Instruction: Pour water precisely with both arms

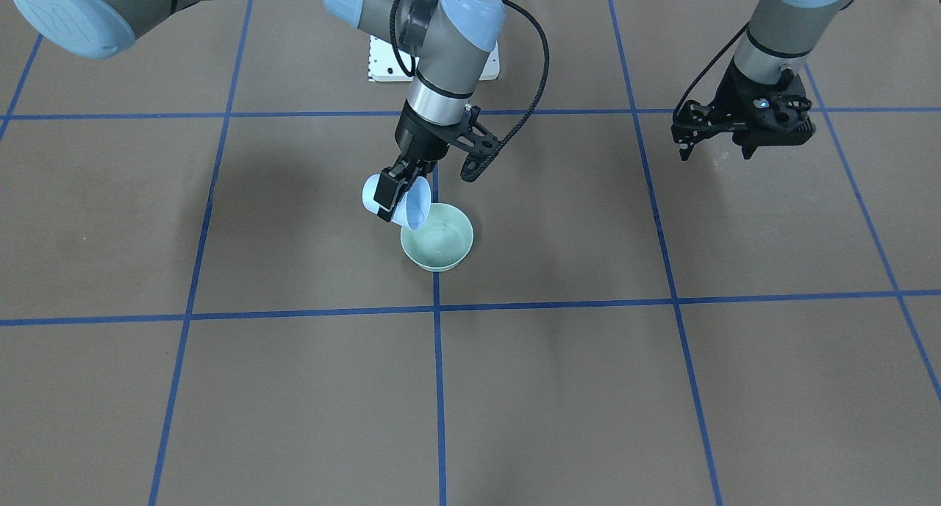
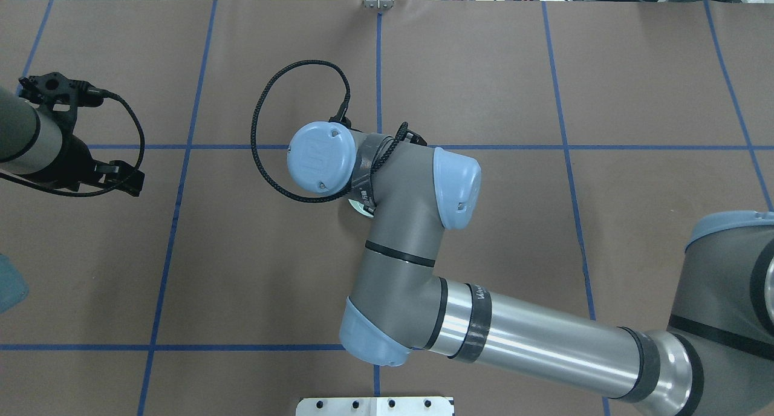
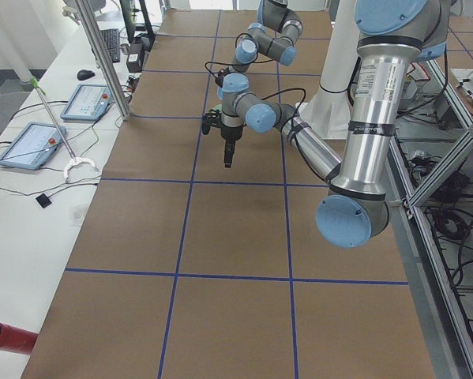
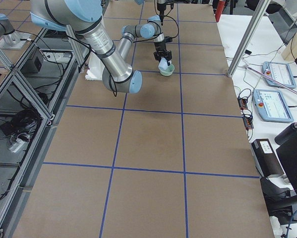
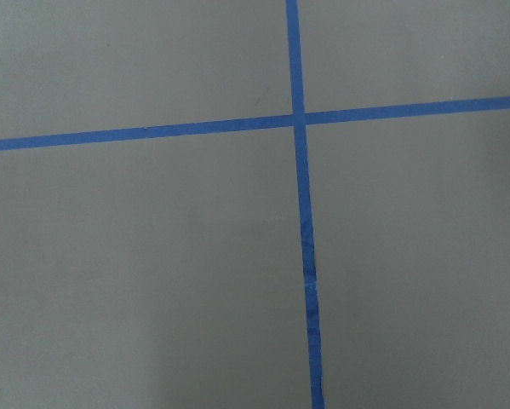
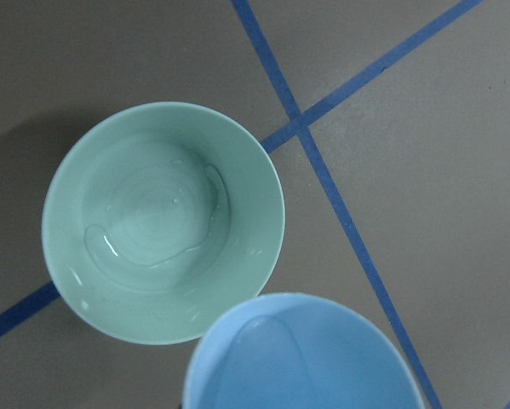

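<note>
My right gripper (image 1: 393, 190) is shut on a light-blue cup (image 1: 412, 204) and holds it tilted, its mouth over the rim of a pale green bowl (image 1: 441, 245) at a tape crossing. The right wrist view shows the water (image 6: 152, 230) as a shallow glinting pool in the bowl (image 6: 246, 153), with some also in the cup (image 6: 323, 358). My left gripper (image 1: 748, 151) hangs empty above the table far to the side, its fingers apart. In the overhead view the right arm hides the cup and most of the bowl (image 2: 358, 207).
Blue tape lines (image 1: 437, 388) divide the brown table into squares. The white bolted pedestal plate (image 1: 382, 61) lies behind the bowl. Tablets (image 4: 277, 74) and cables sit on the side bench. A red bottle (image 3: 3, 335) lies on that bench.
</note>
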Robot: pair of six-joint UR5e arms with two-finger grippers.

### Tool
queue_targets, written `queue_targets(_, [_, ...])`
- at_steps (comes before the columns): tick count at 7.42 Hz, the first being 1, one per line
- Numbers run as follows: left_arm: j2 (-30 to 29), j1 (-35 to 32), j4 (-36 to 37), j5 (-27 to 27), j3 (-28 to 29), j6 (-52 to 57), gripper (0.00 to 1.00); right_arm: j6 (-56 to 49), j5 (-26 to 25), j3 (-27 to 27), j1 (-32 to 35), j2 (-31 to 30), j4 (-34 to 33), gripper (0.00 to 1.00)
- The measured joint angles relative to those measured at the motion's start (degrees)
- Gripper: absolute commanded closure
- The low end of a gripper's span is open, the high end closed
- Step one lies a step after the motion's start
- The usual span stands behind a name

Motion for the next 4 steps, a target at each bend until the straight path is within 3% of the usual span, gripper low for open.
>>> queue_targets(4, [0.06, 0.00, 0.02, -0.06, 0.26, -0.13, 0.00, -0.02, -6.41, -2.48, -1.60, 1.13, -3.03, 1.00])
